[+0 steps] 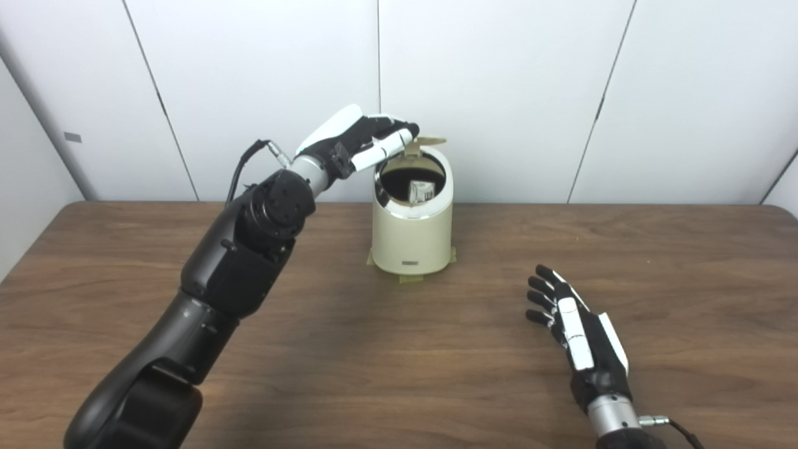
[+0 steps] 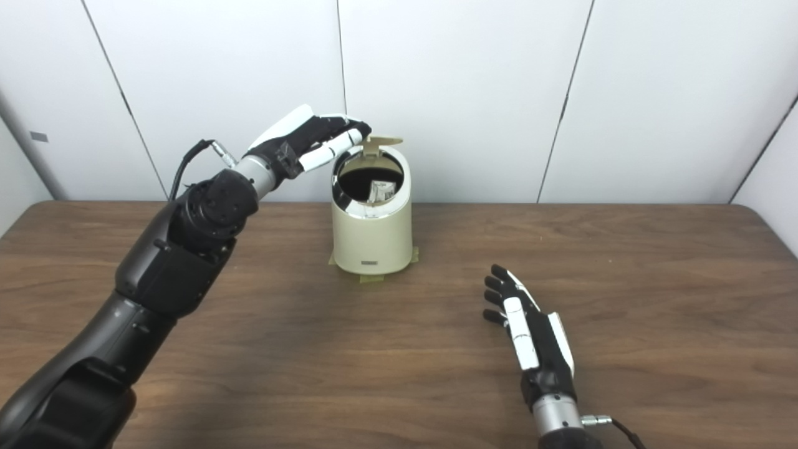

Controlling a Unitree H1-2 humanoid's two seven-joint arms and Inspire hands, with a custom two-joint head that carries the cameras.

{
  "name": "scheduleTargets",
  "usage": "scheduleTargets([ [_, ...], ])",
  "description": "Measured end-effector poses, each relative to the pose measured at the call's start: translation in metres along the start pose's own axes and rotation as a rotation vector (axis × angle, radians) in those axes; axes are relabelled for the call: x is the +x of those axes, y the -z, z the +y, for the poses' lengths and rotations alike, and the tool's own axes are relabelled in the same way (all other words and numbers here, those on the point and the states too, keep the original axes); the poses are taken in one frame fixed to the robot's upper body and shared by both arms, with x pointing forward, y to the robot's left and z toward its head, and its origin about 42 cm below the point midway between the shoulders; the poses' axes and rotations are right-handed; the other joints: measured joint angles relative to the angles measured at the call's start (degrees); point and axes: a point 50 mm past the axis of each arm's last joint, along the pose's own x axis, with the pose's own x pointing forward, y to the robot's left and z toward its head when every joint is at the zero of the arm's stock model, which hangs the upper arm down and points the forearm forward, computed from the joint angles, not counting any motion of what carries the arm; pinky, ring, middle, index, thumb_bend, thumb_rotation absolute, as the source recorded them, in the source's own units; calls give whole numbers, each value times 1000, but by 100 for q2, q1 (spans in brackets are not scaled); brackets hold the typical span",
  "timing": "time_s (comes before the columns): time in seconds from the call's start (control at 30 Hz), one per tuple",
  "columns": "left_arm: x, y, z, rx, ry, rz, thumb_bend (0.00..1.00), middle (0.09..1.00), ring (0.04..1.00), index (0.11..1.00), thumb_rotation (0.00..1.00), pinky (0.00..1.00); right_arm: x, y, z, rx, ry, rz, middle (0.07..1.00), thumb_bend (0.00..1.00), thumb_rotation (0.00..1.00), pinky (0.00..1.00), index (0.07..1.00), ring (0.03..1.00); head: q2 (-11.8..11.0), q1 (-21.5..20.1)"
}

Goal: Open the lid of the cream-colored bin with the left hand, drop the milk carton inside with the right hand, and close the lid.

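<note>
- Left eye view: a cream-colored cylindrical plastic bin [image 1: 412,231] stands on the brown wood-grain table [image 1: 399,349], near its far edge, tan tape under its base.
- Its cream flip lid [image 1: 429,143] is raised at the back rim — the mouth is open.
- A small white milk carton [image 1: 421,191] sits inside the bin, its top showing in the dark opening.
- The left hand [image 1: 355,142] reaches over the rim, fingertips touching the raised lid; whether it pinches the lid, I cannot tell.
- The right hand [image 1: 576,327] rests low over the table, well apart from the bin — fingers spread, holding nothing.
</note>
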Motion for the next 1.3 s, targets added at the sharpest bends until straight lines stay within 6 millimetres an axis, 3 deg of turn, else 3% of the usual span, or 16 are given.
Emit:
scheduleTargets([
  [0.1, -2, -3, 1, 60, -5, -20, 486, 837, 850, 813, 1000, 854, 0, 0, 0, -6, 1, 0, 867, 502, 1000, 770, 890, 850, 26, -17],
  [0.2, -3, -4, -1, 163, -5, -43, 476, 837, 872, 807, 1000, 970, 0, 0, 0, -3, 5, 5, 862, 489, 1000, 761, 883, 847, 53, -61],
  [0.27, -5, -4, 0, 208, -9, -55, 475, 846, 887, 804, 1000, 994, 0, 0, 2, 6, 8, 11, 865, 478, 1000, 742, 886, 855, 53, -79],
  [0.47, -8, -3, -7, 343, 12, -75, 501, 819, 872, 805, 1000, 1000, 0, -1, 6, 34, 19, 25, 869, 487, 1000, 746, 881, 867, 88, -105],
  [1.3, -37, 0, -35, 853, 69, -139, 492, 862, 911, 825, 1000, 1000, -1, -2, 5, 14, 40, 26, 863, 453, 1000, 682, 889, 821, 220, -176],
])
